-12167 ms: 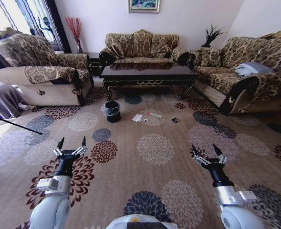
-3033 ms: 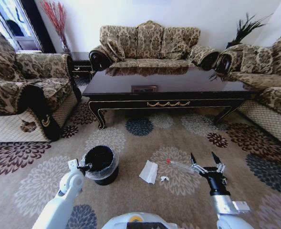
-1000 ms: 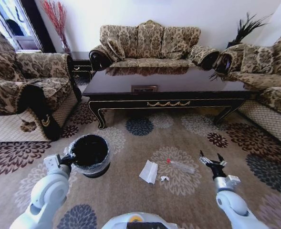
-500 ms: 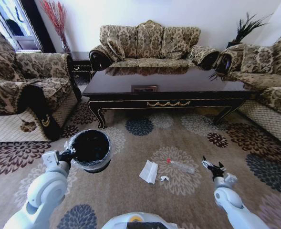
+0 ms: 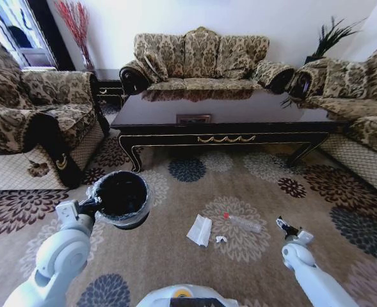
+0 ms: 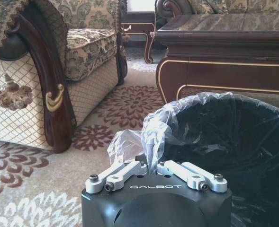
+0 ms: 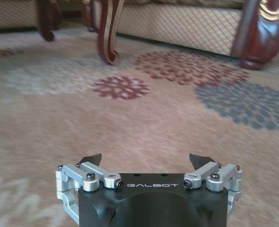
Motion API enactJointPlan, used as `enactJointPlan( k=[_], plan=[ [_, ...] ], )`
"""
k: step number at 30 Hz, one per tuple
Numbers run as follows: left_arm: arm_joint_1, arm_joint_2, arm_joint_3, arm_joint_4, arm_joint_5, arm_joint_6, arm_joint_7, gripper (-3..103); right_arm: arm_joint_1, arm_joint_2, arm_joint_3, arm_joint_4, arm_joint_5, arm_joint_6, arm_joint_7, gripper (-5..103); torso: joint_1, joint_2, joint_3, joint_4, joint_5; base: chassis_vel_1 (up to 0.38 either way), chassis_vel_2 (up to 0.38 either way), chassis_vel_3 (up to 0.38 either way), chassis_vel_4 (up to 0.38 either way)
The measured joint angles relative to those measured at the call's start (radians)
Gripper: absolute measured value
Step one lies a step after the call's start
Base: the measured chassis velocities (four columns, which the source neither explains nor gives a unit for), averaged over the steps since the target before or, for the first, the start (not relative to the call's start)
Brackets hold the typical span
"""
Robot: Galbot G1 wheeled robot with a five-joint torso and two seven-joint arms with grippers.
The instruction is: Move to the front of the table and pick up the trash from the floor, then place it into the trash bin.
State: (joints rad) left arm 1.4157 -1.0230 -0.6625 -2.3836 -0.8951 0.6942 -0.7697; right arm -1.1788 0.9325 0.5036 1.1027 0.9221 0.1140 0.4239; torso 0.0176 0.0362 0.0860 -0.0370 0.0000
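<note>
My left gripper (image 5: 97, 206) is shut on the rim of the black trash bin (image 5: 121, 198) and holds it above the carpet, left of the trash. In the left wrist view the fingers (image 6: 130, 168) pinch the rim and clear liner of the trash bin (image 6: 224, 142). The trash lies on the carpet: a folded white napkin (image 5: 200, 229), a clear tube with a red tip (image 5: 242, 222) and a tiny scrap (image 5: 220, 239). My right gripper (image 5: 284, 227) hangs low, right of the tube, open and holding nothing (image 7: 146, 160). The dark table (image 5: 226, 118) stands just beyond.
An armchair (image 5: 22, 121) stands on the left, a sofa (image 5: 201, 57) behind the table, another sofa (image 5: 367, 128) on the right. The right wrist view looks along flowered carpet toward a curved carved leg (image 7: 108, 33) and a sofa base (image 7: 191, 26).
After the drive up to the table, the left gripper took the bin by its rim and lifted it off the carpet. Over the last second the right arm sank lower and drew to the right.
</note>
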Motion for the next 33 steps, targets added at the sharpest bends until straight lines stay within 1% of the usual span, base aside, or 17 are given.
enactJointPlan(
  k=[6, 8, 9, 13, 16, 20, 24, 30, 33],
  plan=[
    [-0.004, -0.008, 0.006, 0.004, 0.001, 0.0, 0.001, 4, 0.029, 0.001, -0.006, -0.083, 0.011, 0.011, -0.023, 100, 0.0, 0.0, 0.0, 0.0, 0.0, 0.0, 0.0, 0.0, 0.0],
    [-0.001, -0.012, 0.007, 0.004, 0.001, 0.0, 0.002, 4, 0.046, 0.004, -0.015, -0.117, 0.013, 0.022, -0.044, 100, 0.0, 0.0, 0.0, 0.0, 0.0, 0.0, 0.0, 0.0, 0.0],
    [0.002, -0.014, 0.006, 0.002, 0.001, 0.0, 0.002, 4, 0.073, 0.008, -0.028, -0.156, 0.015, 0.035, -0.067, 100, 0.0, 0.0, 0.0, 0.0001, 0.0001, 0.0, 0.0, 0.0, 0.0],
    [0.006, -0.015, 0.002, 0.001, 0.001, 0.0, 0.002, 4, 0.116, 0.017, -0.055, -0.205, 0.017, 0.04, -0.084, 100, 0.0, 0.0, 0.0, 0.0002, 0.0001, 0.0, 0.0, 0.0, 0.0],
    [0.009, -0.014, 0.0, 0.001, 0.001, 0.0, 0.002, 4, 0.136, 0.022, -0.065, -0.225, 0.017, 0.04, -0.084, 100, 0.0, 0.0, 0.0, 0.0003, 0.0, 0.0, 0.0, 0.0, 0.0],
    [0.015, -0.014, -0.001, -0.001, 0.002, 0.0, 0.002, 4, 0.171, 0.036, -0.078, -0.266, 0.013, 0.035, -0.066, 100, 0.0, 0.0, 0.0, 0.0003, 0.0, 0.0, 0.0, 0.0, 0.0],
    [0.018, -0.013, -0.002, -0.007, 0.002, 0.0, 0.002, 4, 0.195, 0.051, -0.077, -0.31, -0.019, 0.032, -0.026, 100, 0.0, 0.0, 0.0, 0.0002, 0.0, 0.0, 0.0, 0.0, 0.0],
    [0.022, -0.014, -0.002, -0.014, 0.002, 0.0, 0.001, 4, 0.216, 0.054, -0.072, -0.359, -0.029, 0.032, -0.019, 100, 0.0, 0.0, 0.0, 0.0002, 0.0, 0.0, 0.0, 0.0, 0.0],
    [0.028, -0.014, -0.002, -0.02, 0.002, 0.0, 0.001, 4, 0.245, 0.055, -0.072, -0.419, -0.019, 0.031, -0.037, 100, 0.0, 0.0, 0.0, 0.0001, 0.0, 0.0, 0.0, 0.0, 0.0]
  ],
)
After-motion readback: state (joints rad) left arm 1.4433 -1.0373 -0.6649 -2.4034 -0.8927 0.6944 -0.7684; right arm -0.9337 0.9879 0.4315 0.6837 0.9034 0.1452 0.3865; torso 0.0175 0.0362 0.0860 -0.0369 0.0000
